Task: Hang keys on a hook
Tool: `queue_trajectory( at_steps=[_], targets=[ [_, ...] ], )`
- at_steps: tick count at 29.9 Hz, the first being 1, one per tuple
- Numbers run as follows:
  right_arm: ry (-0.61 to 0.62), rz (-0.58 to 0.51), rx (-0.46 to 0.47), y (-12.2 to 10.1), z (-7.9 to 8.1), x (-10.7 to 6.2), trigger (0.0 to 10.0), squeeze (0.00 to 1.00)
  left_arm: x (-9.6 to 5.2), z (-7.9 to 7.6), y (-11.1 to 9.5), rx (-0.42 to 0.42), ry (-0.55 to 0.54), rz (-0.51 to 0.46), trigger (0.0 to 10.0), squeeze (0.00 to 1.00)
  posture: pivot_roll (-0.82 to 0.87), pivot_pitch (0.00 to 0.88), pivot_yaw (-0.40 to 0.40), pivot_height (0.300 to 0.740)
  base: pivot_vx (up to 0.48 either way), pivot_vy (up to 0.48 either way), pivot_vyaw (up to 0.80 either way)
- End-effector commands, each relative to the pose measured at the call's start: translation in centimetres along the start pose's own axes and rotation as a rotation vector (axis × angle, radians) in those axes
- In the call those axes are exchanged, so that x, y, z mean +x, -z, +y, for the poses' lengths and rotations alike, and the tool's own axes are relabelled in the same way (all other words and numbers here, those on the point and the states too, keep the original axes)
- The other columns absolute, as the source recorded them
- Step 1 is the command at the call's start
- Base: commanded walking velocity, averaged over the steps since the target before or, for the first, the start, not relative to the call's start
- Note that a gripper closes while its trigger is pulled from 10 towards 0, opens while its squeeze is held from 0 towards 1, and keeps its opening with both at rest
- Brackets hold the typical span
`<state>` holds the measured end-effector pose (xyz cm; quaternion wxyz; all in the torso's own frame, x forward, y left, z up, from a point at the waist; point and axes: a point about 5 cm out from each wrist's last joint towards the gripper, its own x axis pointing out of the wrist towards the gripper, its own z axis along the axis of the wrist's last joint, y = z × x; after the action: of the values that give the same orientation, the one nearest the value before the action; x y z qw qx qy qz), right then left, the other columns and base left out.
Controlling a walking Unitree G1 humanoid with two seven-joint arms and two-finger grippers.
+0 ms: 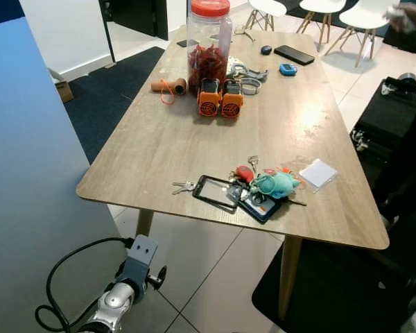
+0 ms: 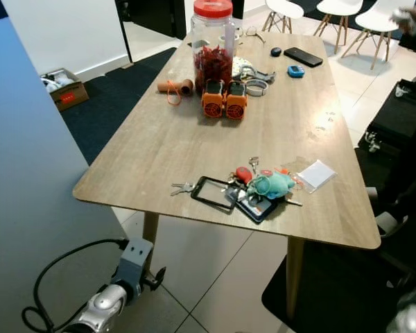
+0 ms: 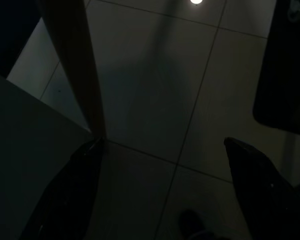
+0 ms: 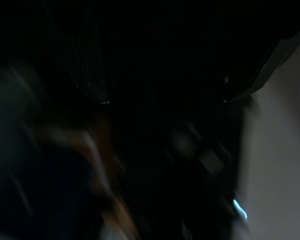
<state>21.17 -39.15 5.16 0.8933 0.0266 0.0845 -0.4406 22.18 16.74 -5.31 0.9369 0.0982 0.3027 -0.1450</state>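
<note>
I'm standing at the near end of a wooden table (image 1: 194,132), nothing in hand yet. The keys (image 1: 182,186) lie close to the near edge, a small silver bunch just beside a black badge holder (image 1: 215,192), w/ a red tag (image 1: 245,173), a teal plush toy (image 1: 276,184) and a clear plastic sleeve (image 1: 318,173) further along to my right. Far end has a big jar w/ red lid (image 1: 209,38), two orange gadgets (image 1: 220,100), a phone (image 1: 294,54). No hook that I can make out anywhere here.

My left gripper (image 3: 165,190) hangs low by the table leg (image 3: 72,65) over the tiled floor, fingers spread wide, empty. Right wrist view is too dark and blurred; can't tell the right gripper's state.

Step in hand, as I judge it: reach for the keys. To do it well I'd approx. come from above w/ the right arm, though the bunch sits on my left side of the clutter, and pinch the ring rather than a single blade so it doesn't swing loose. Keep clear of the badge holder's strap; it may be tied to the same bunch, can't tell. Then locate the hook before walking off.
</note>
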Motion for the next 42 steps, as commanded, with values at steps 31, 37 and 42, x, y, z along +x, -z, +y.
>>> queue_trajectory(
  at_steps=[31, 37, 42],
  targets=[
    [-1.129, -0.191, -0.034, -7.7, 19.7, -7.2, 10.0, 0.69, -0.7, 0.3, 1.4, 0.012, 0.007, 0.044, 10.0, 0.0, 0.07, 0.028, -0.014, 0.74, 0.0, 0.0, 0.0],
    [-0.937, -0.187, 0.009, -8.2, 17.2, -4.7, 10.0, 0.0, -0.7, 0.4, 1.5, 0.013, 0.005, 0.051, 10.0, 0.0, 0.06, 0.032, -0.008, 0.74, 0.0, 0.0, 0.0],
    [-0.877, -0.109, 0.027, -7.4, 15.8, -3.6, 10.0, 0.0, -0.7, 0.4, 1.5, 0.011, 0.004, 0.055, 10.0, 0.0, 0.06, 0.039, -0.009, 0.74, 0.0, 0.0, 0.0]
  ],
)
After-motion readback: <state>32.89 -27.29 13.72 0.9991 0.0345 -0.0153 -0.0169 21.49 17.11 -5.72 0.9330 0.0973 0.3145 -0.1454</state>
